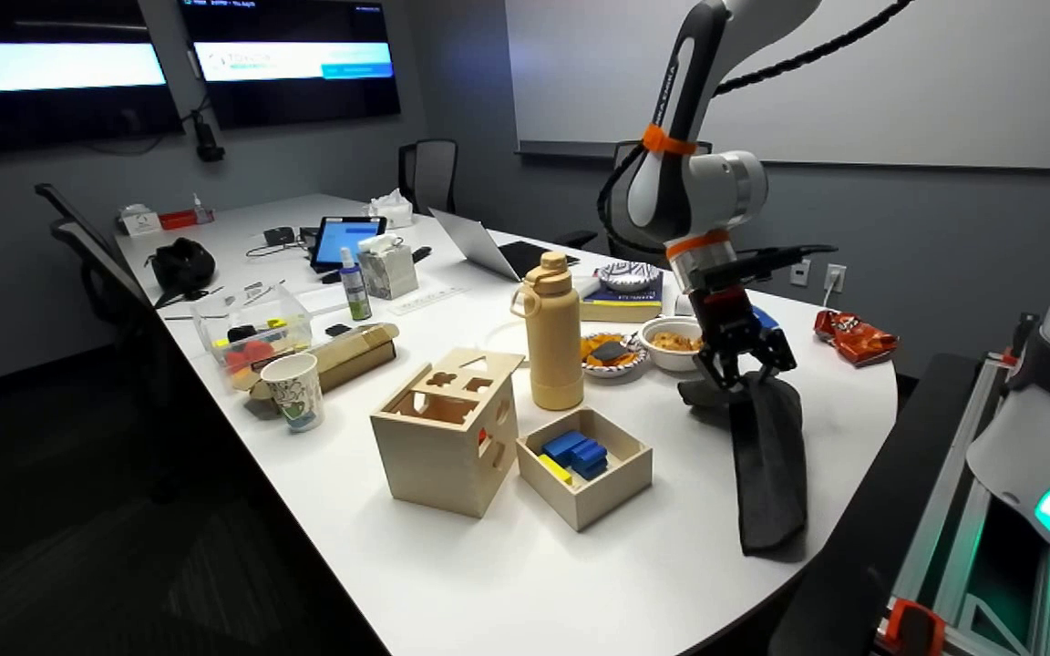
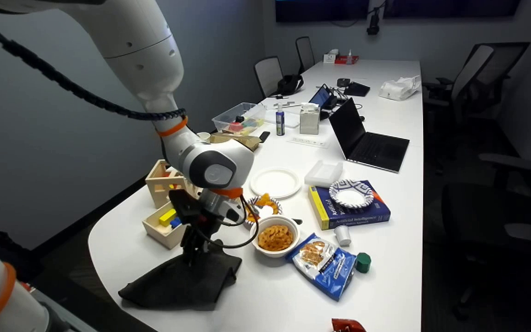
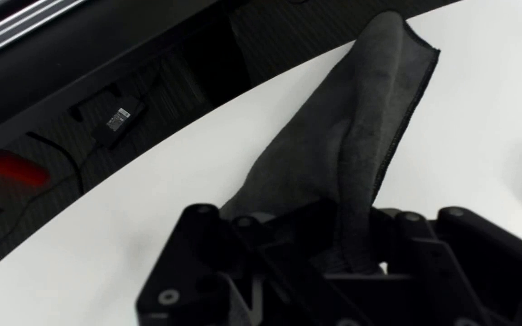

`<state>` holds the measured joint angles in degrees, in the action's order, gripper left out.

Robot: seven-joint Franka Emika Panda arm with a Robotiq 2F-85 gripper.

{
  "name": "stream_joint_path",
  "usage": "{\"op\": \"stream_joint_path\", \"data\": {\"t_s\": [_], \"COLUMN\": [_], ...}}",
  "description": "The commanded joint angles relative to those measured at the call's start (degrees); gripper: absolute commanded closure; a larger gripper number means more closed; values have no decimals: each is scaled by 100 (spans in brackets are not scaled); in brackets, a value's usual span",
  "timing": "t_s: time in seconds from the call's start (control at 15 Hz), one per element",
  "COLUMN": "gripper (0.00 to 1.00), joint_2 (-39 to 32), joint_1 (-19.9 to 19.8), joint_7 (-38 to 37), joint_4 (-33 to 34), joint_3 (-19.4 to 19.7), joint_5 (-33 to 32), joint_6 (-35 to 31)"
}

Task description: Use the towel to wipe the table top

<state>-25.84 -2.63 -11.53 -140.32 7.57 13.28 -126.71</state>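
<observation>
A dark grey towel (image 1: 769,474) lies bunched and folded on the white table top (image 1: 671,583), near the rounded end by the robot base. It also shows in an exterior view (image 2: 178,283) and in the wrist view (image 3: 329,140), where it stretches up to the table edge. My gripper (image 1: 747,375) points down and is shut on a fold of the towel. In the wrist view the cloth passes between the black fingers (image 3: 355,222). The towel's spread part rests on the table. The cloth behind the fingers is partly hidden.
Close by stand a bowl of snacks (image 2: 275,237), a blue snack bag (image 2: 325,265), a wooden tray of blocks (image 1: 612,487), a wooden shape box (image 1: 434,456) and a tan bottle (image 1: 554,337). A red bag (image 1: 856,337) lies near the edge. A book (image 2: 351,212) lies farther back.
</observation>
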Motion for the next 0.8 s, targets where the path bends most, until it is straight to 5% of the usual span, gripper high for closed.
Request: {"op": "stream_joint_path", "data": {"t_s": [0.0, 0.4, 0.73], "gripper": [100, 100, 100], "joint_2": [1070, 2580, 3374], "joint_1": [-96, -457, -1065], "joint_7": [-400, -1075, -1649], "joint_4": [-752, -1428, -1398], "joint_3": [382, 1026, 1048], "joint_5": [-281, -1055, -1817], "joint_6": [-312, -726, -734]}}
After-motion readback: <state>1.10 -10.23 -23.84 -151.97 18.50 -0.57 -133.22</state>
